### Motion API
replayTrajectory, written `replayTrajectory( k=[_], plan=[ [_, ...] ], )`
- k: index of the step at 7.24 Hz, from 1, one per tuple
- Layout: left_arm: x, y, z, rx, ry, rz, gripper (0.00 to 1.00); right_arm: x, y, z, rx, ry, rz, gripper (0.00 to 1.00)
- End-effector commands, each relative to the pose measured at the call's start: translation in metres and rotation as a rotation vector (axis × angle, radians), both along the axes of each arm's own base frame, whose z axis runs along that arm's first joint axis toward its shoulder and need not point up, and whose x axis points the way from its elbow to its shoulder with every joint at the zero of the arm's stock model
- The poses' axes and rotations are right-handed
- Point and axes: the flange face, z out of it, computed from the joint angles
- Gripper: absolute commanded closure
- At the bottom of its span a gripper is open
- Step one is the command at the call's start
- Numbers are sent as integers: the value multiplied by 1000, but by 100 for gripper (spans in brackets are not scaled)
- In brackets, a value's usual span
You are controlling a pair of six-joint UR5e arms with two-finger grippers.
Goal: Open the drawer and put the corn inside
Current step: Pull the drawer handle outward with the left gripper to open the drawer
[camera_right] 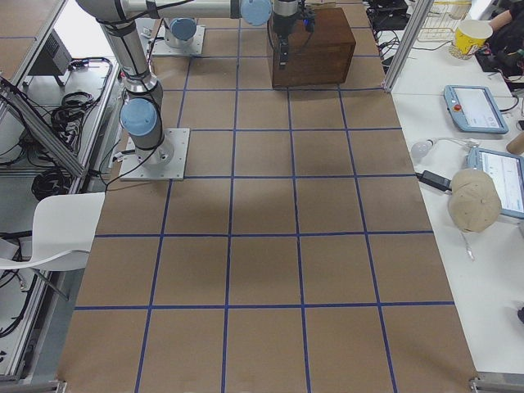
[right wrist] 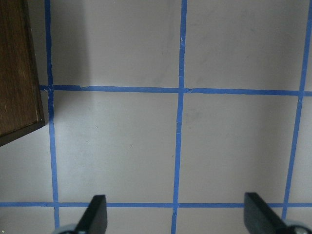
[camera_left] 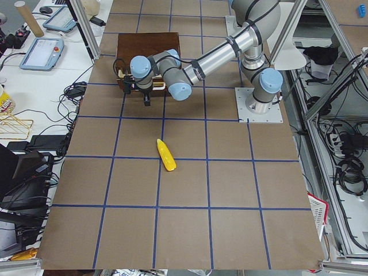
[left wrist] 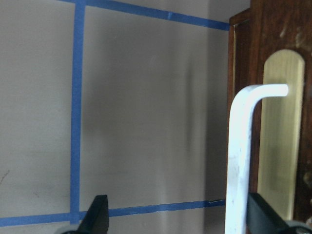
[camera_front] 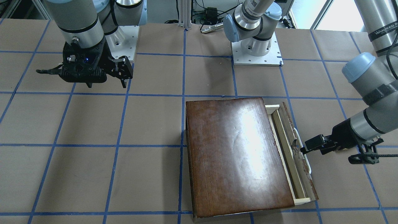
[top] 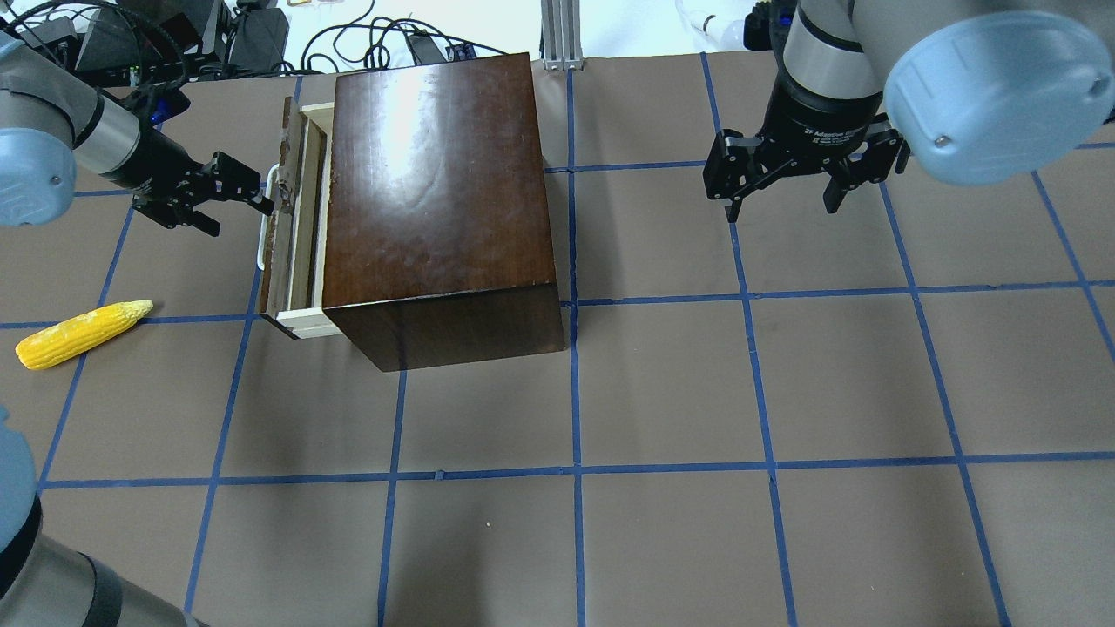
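Observation:
The dark-brown wooden box (top: 435,192) stands at the far left of the table. Its drawer (top: 300,226) is pulled out a little, so a strip of pale-wood tray shows (camera_front: 287,146). My left gripper (top: 237,209) is open at the drawer front. In the left wrist view the white bar handle (left wrist: 239,161) stands between the fingers, close to the right-hand one. The yellow corn (top: 83,333) lies on the table to the left of the drawer, apart from both grippers; it also shows in the exterior left view (camera_left: 166,155). My right gripper (top: 781,202) is open and empty above the table, right of the box.
The table is brown paper with a blue tape grid (top: 575,470). The arm bases (camera_front: 256,53) stand at the robot's edge. Cables and equipment (top: 392,39) lie beyond the far edge behind the box. The right wrist view shows a corner of the box (right wrist: 19,73).

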Motion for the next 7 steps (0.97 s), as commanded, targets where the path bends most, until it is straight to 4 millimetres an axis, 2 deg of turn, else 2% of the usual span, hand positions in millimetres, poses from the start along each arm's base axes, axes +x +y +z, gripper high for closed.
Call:
replayTrajectory(
  k=[1, 3, 7],
  plan=[
    [8, 2, -1, 1, -3, 3, 0, 0, 0, 0, 0, 0, 0, 0],
    [18, 4, -2, 8, -8, 15, 0, 0, 0, 0, 0, 0, 0, 0],
    [55, 15, 1, 12, -21, 69, 0, 0, 0, 0, 0, 0, 0, 0]
  ],
)
